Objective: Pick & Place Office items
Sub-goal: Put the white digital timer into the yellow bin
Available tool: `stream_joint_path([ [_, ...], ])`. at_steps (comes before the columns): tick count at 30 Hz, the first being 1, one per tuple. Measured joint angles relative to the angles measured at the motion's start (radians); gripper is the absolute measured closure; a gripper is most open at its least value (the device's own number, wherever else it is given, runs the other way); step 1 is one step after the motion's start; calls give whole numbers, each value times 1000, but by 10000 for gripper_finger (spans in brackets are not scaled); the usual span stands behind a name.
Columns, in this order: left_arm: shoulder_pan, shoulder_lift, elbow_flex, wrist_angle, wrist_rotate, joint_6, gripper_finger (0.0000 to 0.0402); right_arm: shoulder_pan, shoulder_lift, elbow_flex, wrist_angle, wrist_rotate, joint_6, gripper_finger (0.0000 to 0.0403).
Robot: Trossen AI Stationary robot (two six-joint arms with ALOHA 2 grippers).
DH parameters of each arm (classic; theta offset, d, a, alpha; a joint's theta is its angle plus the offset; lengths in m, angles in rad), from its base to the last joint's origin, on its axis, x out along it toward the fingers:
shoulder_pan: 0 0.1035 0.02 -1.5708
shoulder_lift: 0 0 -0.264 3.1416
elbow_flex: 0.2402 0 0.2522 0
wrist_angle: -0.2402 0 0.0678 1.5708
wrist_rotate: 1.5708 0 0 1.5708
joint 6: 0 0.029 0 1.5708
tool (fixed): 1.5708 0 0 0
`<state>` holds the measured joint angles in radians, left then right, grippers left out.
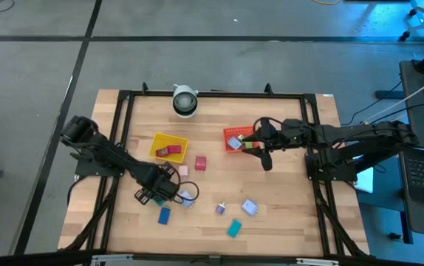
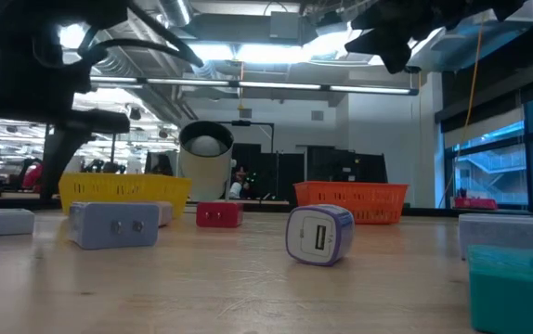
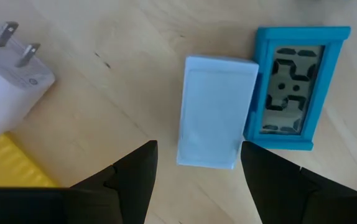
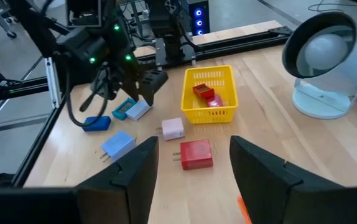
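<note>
My left hand [image 3: 194,180] hangs just above the table [image 1: 286,199], fingers spread wide and holding nothing, straddling a pale blue block [image 3: 216,112] that lies flat between them. Pressed right against that block's side is a blue clock-like piece [image 3: 296,87] with a small display — and that is my worry. If I drop straight down, the finger on that side may land on the clock's frame instead of the wood, or pinch both pieces together and drag the wrong one along. A white plug adapter [image 3: 7,78] sits near the other finger, apart from the block, so that side looks safer.

My right hand [image 1: 260,148] waits by the red tray [image 1: 236,139], raised off the table, fingers parted and empty. It is well apart from my left, so I expect no clash unless both reach for the middle at once.

The office items are still mostly scattered: a red block [image 4: 196,154] and a pinkish one [image 4: 172,129] lie near the yellow tray [image 1: 169,137], which already holds a red piece [image 4: 204,92], while a purple cube [image 1: 220,209], a whitish block [image 1: 249,207] and a teal piece [image 1: 233,228] sit towards the table's near edge — easy to nudge off if I sweep carelessly.
</note>
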<state>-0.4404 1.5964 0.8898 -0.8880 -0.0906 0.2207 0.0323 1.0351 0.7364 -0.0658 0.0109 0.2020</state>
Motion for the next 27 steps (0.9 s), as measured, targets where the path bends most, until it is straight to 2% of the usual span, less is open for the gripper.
stream_joint_path([
  [14, 1, 46, 0, 54, -2, 11, 175, 45, 0, 0, -1, 34, 0, 205],
  [27, 58, 46, 0, 111, -3, 7, 176, 45, 0, 0, -2, 34, 0, 205],
])
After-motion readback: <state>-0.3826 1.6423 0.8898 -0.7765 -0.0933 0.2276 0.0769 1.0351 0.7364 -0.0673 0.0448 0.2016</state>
